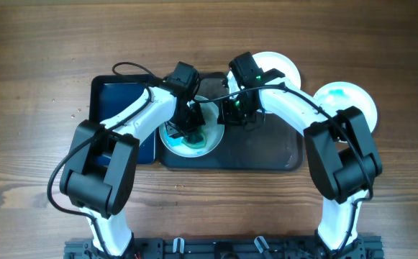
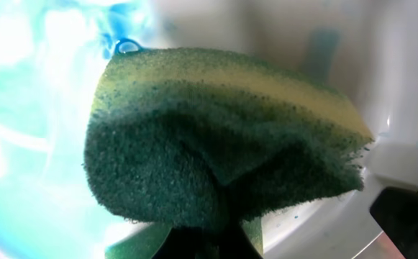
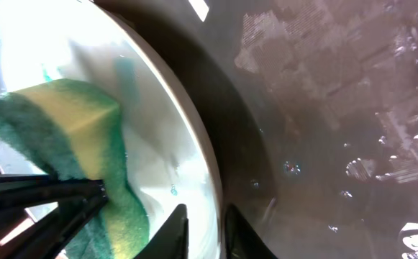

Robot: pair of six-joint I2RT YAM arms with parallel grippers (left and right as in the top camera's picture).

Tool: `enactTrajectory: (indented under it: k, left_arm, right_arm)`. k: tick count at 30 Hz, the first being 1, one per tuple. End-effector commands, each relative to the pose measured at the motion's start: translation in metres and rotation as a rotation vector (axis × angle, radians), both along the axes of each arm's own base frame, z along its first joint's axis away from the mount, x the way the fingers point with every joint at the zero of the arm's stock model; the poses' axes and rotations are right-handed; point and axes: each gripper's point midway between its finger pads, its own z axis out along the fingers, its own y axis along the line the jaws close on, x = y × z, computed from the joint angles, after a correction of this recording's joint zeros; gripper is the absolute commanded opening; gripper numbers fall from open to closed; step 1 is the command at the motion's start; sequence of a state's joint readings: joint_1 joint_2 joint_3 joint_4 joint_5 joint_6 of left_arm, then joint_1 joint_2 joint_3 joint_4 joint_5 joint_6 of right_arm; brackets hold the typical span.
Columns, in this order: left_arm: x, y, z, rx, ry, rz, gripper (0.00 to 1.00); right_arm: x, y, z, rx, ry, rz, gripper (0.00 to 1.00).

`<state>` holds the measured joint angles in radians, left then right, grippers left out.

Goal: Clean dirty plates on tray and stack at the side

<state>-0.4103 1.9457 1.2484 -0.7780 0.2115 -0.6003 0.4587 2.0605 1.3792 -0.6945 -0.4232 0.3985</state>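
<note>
Filling the left wrist view, the sponge (image 2: 216, 144) is clamped green side out in the left fingers (image 2: 198, 241) and pressed onto the plate (image 3: 173, 144), which sits on the tray (image 3: 324, 144), left of its middle. Right fingers (image 3: 207, 234) pinch that plate's rim, narrow, one on each side, steadying it. A blue-green film (image 1: 194, 146) covers much of the plate's well, so I judge the scrub of this one to be under way and not finished (whether the film is dirt or detergent I cannot tell). Off to the right, a white plate (image 1: 280, 66) lies at the tray's far right corner and a second white plate (image 1: 349, 101) rests on the table (image 1: 36, 72) just past the tray's right edge. The first looks clean, the second has a blue-green smear, and they lie apart, not stacked. Left to do, by my reading: finish wiping, move this plate over, and build the stack.
</note>
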Motion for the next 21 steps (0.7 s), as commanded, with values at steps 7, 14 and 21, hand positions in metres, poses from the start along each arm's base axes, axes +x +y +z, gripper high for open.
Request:
enactTrajectory:
  k: [7,14,21]
  left_arm:
    - [-0.008,0.01,-0.014,0.038,0.035,-0.016,0.04]
    - [-0.021,-0.016,-0.005,-0.139,0.033,-0.269,0.04]
    - [-0.009,0.002,-0.012,-0.026,0.024,-0.118,0.04]
  right_arm:
    - [0.009,0.011,-0.03,-0.046,-0.026,0.004,0.04]
    - [0.019,0.017,-0.033,-0.016,-0.081,0.005,0.04]
    - [0.021,0.023,-0.03,0.015,-0.086,0.012,0.04]
